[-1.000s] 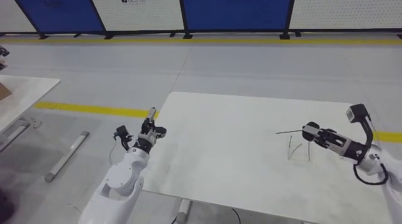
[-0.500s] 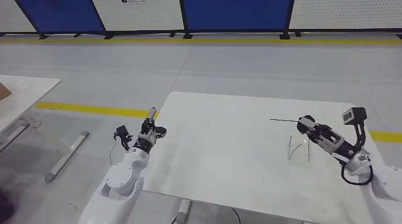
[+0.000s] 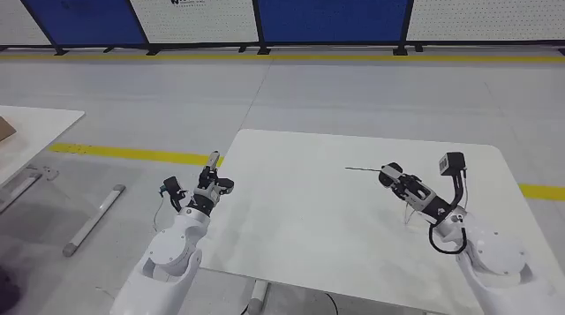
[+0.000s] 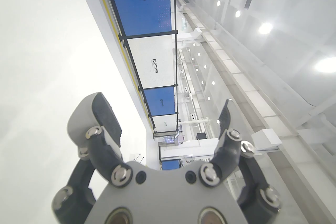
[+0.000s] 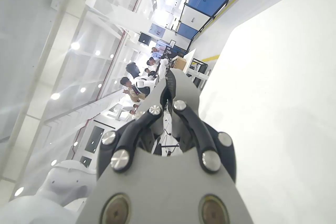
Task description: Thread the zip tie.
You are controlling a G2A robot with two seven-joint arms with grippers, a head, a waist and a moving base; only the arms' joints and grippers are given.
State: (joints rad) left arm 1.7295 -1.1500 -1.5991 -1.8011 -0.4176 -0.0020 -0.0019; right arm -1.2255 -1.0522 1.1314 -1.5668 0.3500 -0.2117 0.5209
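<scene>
R tool [image 3: 386, 172] clamped on zip tie [image 3: 362, 170], shifted twd table [image 3: 309, 218] centre, L tool [image 4: 168, 117] apart, unmoved

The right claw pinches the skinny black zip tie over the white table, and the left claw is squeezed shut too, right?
No: the left gripper is open, jaws wide apart, as the left wrist view shows. The right gripper does pinch the zip tie over the table.
</scene>
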